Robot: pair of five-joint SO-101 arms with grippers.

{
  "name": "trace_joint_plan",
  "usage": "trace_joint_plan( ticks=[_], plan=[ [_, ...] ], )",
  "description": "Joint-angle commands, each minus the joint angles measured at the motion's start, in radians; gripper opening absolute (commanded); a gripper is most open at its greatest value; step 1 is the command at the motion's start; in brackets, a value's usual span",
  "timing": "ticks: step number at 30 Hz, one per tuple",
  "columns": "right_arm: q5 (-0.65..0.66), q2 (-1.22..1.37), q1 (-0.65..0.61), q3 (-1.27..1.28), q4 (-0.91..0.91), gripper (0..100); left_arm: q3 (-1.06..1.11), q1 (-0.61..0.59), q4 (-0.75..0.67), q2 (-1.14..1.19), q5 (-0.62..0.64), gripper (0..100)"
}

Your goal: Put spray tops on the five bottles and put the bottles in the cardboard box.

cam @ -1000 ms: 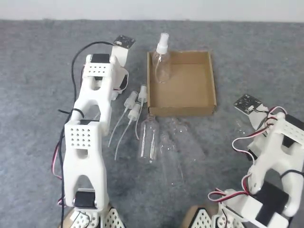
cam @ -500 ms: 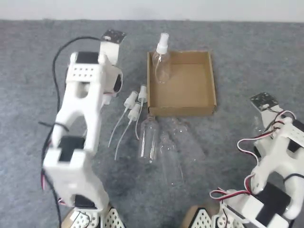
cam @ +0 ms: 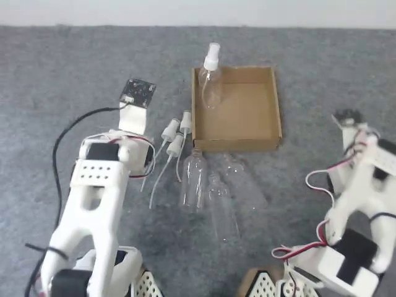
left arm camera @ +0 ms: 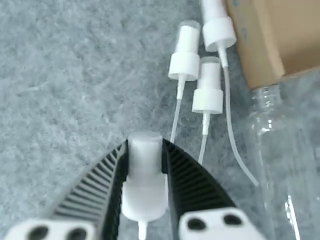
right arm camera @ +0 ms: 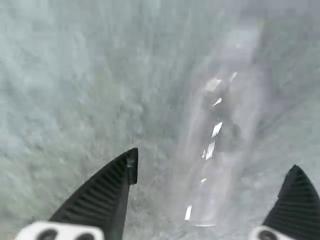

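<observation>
**Left claw clamped on a spray top, right claw spread over a bottle**

High view: The brown open-topped cardboard box (cam: 276, 105) is sitting at the far middle of the grey felt-like table cover (cam: 55, 68). A clear capped bottle (cam: 210, 83) is lying inside it along the wall nearer the left arm (cam: 99, 192), with its white spray head poking over the far rim. Three loose white spray tops (cam: 175, 145) with thin dip tubes are lying just beside that same wall, outside the box. The uncapped clear plastic bottles (cam: 193, 176) are lying side by side just in front of the box. There seem to be three of them, though their transparency is making the count uncertain. The right arm (cam: 365, 185) is standing at the table's other edge.

Left wrist view: The left gripper (left arm camera: 145, 145) is pinching a held white spray top (left arm camera: 145, 180) tightly between its black ribbed fingers, above the grey cover. The loose tops, a box corner and one uncapped bottle's neck are lying beyond it.

Right wrist view: The right gripper (right arm camera: 214, 165) is holding its fingers spread wide. A lone clear bottle (right arm camera: 225, 100) is lying on the cover between them, apart from both.
</observation>
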Motion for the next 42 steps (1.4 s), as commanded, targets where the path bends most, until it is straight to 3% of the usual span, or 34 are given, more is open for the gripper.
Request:
trace_joint_plan(
  ticks=[1,13,21,32,37,42],
  plan=[
    [-0.104,0.004,-0.096,-0.239,0.085,37.6,0.012,-0.002,-0.043,-0.066,0.006,1],
    [-0.043,0.496,-0.07,-0.615,0.217,29.2,0.013,0.005,-0.046,-0.066,0.008,1],
    [-0.041,0.605,-0.039,-0.695,0.216,28.2,0.036,0.005,-0.089,-0.064,0.008,1],
    [-0.038,0.559,-0.044,-0.698,0.217,0.8,0.045,0.005,-0.106,-0.069,0.008,1],
    [-0.107,0.371,-0.077,-0.697,0.257,0.6,-0.008,-0.003,-0.071,-0.107,0.012,1],
    [-0.222,0.119,-0.225,-0.692,0.315,0.6,-0.14,0.005,0.055,-0.233,0.064,1]
  ],
)
